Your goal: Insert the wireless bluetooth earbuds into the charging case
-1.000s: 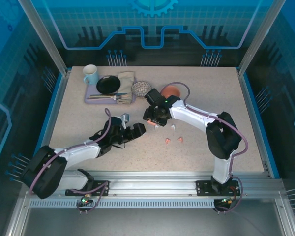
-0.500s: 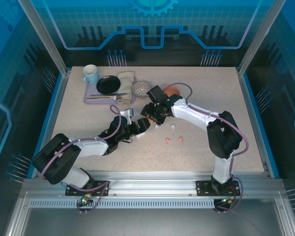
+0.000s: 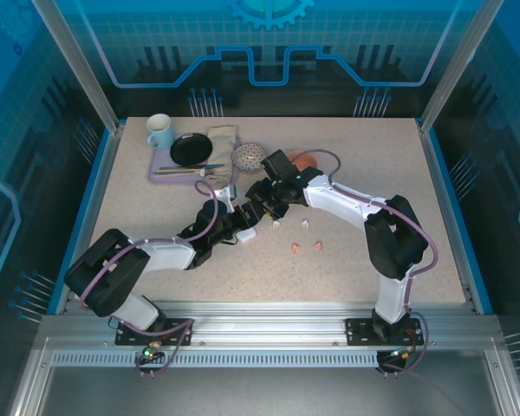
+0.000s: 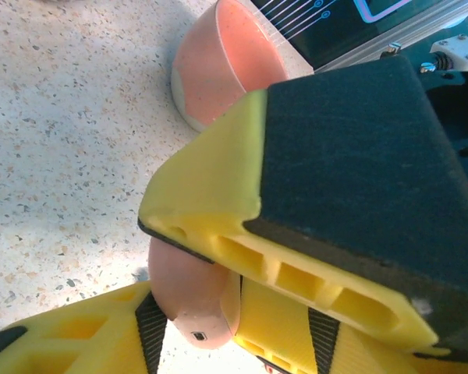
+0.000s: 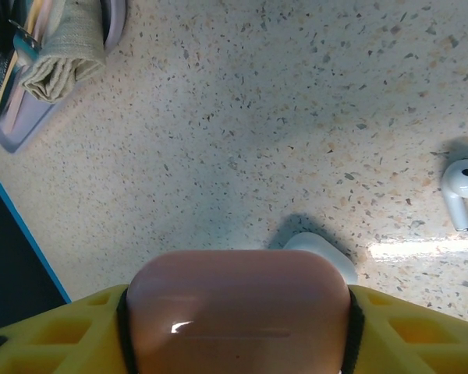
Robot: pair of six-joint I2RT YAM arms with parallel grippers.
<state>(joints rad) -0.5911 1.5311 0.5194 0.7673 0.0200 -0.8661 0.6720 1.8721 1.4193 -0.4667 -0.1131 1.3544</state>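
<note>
Earbuds [image 3: 295, 248] lie loose on the table [image 3: 156, 217], none of them in a case: the top view shows two pink ones side by side and two small white bits a little nearer the arms, all to the right of the two grippers. The right wrist view gives one white earbud [image 5: 462, 183] clearly, lying on its side on the speckled surface, and a white piece [image 5: 321, 248] mostly hidden behind the case, too covered to identify.

That view also shows the pink case [image 5: 238, 312] clamped between the right gripper's [image 5: 238, 335] yellow fingers [image 5: 54, 335], its lid seam closed. From above the case is barely visible, because the right gripper [image 3: 262, 208] and the left gripper [image 3: 247, 227] meet tip to tip over the middle of the table.

The left wrist view shows the same case [image 4: 189, 292] from its end, with a small dark port. The left gripper [image 4: 195, 331] has its fingers [image 4: 70, 335] on either side of it, very close. Whether they actually press on it cannot be told. A finger of the right gripper, yellow with a black pad, crosses above. Behind it sits a pink bowl [image 4: 218, 62] on the table.

The top view shows the tray [image 3: 156, 176] at the far left with a mug [image 3: 159, 131].
</note>
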